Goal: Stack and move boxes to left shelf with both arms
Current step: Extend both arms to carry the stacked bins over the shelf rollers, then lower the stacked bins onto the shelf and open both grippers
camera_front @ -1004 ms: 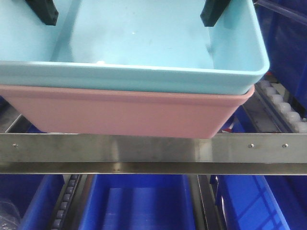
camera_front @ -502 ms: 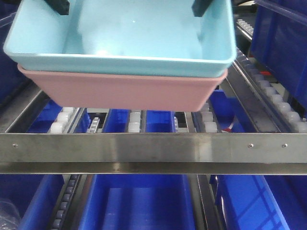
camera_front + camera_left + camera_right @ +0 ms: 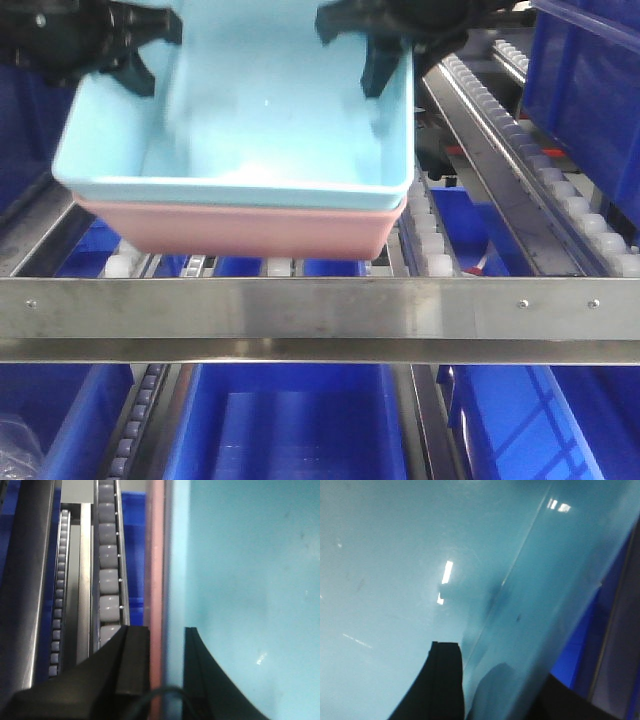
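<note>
- Left gripper (image 3: 165,670) clamped over the stacked side walls of both boxes: outer finger (image 3: 132,662) against the pink box (image 3: 156,580), inner finger (image 3: 200,675) inside the light blue box (image 3: 240,580).
- Right gripper (image 3: 485,680) pinched on the opposite wall of the blue box, one finger (image 3: 440,680) inside, the other dark shape behind the wall; contact with the pink wall hidden there.
- In the front view, blue box (image 3: 260,120) nested in pink box (image 3: 240,228), rims together, stack tilted slightly and sitting just behind the steel front rail (image 3: 320,305).
- Pink base right above the white rollers (image 3: 437,262) of the left shelf; touching or not, cannot tell.
- Both arms reaching in from the top, left gripper (image 3: 135,50) at the left rim, right gripper (image 3: 375,45) at the right rim.
- Dark blue bins (image 3: 290,420) on the level below.
</note>
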